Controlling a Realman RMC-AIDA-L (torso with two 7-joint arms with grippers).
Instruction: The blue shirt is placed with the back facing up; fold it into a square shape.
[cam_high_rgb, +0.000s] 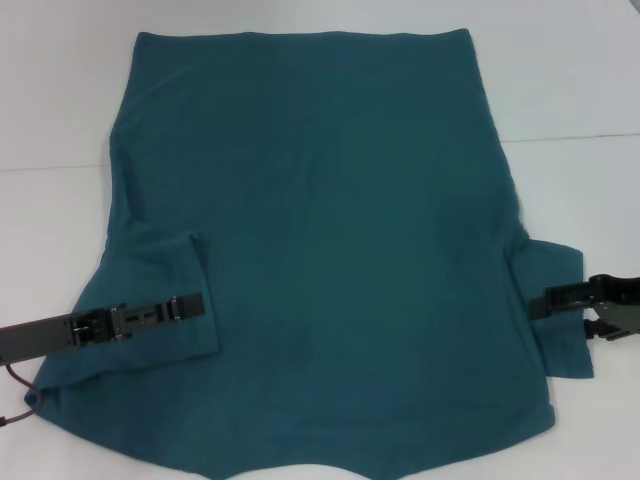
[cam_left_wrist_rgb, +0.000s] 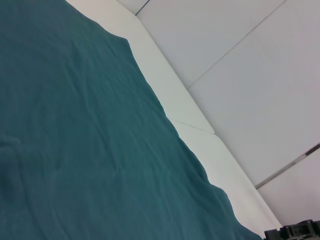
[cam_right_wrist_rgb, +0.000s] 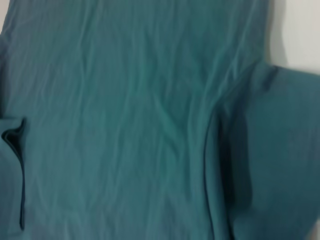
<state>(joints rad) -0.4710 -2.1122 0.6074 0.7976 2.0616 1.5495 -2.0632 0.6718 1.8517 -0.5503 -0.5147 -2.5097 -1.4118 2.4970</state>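
The blue shirt (cam_high_rgb: 330, 220) lies flat on the white table, plain side up, hem at the far end and collar toward me. Its left sleeve (cam_high_rgb: 165, 300) is folded inward over the body. My left gripper (cam_high_rgb: 192, 305) is raised over that folded sleeve, near its inner edge. The right sleeve (cam_high_rgb: 560, 310) still spreads outward, and my right gripper (cam_high_rgb: 538, 301) is at its outer edge. The left wrist view holds the shirt (cam_left_wrist_rgb: 75, 150) and, far off, the right gripper (cam_left_wrist_rgb: 296, 231). In the right wrist view the shirt (cam_right_wrist_rgb: 125, 115) fills the picture, with the right sleeve (cam_right_wrist_rgb: 280, 160) beside it.
The white table (cam_high_rgb: 50, 100) surrounds the shirt, with a thin seam line (cam_high_rgb: 575, 138) across it. A red-brown cable (cam_high_rgb: 20, 385) loops by the left arm near the shirt's near left corner.
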